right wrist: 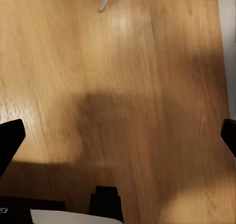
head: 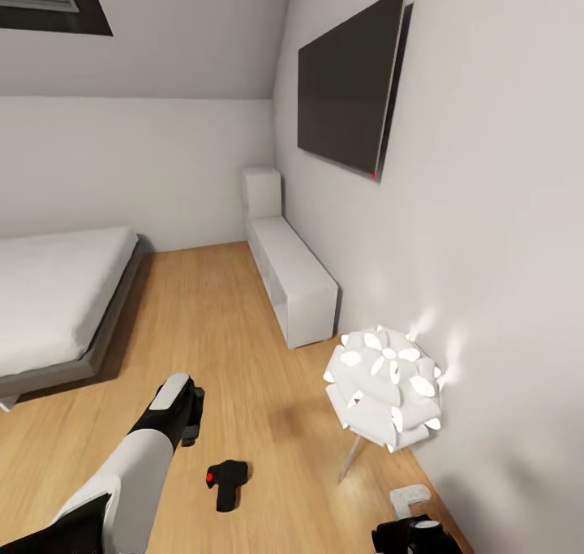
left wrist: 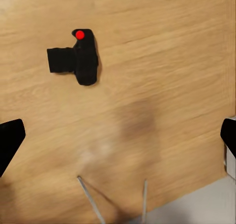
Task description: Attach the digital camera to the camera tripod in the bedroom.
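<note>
Nearby, the digital camera [head: 226, 483] lies on the floor [head: 235, 335] beside the left gripper [head: 191, 414]

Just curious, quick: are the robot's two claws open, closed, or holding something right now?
Left gripper: open, holding nothing; the digital camera lies on the floor beyond it.
Right gripper: open, holding nothing.

White-shelled left arm [head: 122, 477], black wrist, black claw [head: 191, 414] fingers.

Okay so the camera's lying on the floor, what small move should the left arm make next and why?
Probably lower the left gripper toward the digital camera. The camera lies free on the wooden floor, the gripper hangs open above and beside it, and nothing is held yet.
</note>
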Robot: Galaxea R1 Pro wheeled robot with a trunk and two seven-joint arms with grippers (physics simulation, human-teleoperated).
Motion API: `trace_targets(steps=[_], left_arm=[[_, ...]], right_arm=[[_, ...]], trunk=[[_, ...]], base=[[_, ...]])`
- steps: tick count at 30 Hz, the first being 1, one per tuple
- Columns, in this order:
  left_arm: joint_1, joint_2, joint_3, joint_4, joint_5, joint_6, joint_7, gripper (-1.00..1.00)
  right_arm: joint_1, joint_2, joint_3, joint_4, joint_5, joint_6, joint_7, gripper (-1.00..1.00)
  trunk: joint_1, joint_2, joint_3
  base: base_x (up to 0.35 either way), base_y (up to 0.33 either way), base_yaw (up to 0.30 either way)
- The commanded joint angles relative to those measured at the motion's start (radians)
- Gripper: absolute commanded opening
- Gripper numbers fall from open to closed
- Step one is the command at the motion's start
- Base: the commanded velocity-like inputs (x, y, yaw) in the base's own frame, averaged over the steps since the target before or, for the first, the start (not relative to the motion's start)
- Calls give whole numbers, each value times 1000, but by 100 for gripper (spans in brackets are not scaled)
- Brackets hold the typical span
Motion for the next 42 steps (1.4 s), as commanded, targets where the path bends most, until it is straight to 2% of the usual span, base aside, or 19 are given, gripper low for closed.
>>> trace_targets(steps=[1, 3, 5, 9, 42], left_arm=[[-2, -1, 6, 4, 8, -8, 5, 100], [-4, -2, 8, 8, 12, -13, 7, 100], [8, 10, -4, 19, 13, -24, 18, 100], [31, 31, -11, 42, 15, -26, 25, 100], [38, 31, -11, 48, 15, -26, 25, 100]], right_arm=[[0, -1, 4, -4, 4, 6, -3, 100], [0, -1, 4, -6, 4, 6, -2, 100], [-12, 10, -1, 5, 0, 13, 1, 100], [-28, 10, 2, 26, 0, 4, 1, 100], [-28, 10, 2, 26, 0, 4, 1, 100]], trunk=[[4, -8, -4], [12, -22, -10], [11, -21, -10], [11, -21, -10], [11, -21, -10]], base=[[0, 0, 0], [0, 0, 0], [0, 0, 0], [0, 0, 0], [0, 0, 0]])
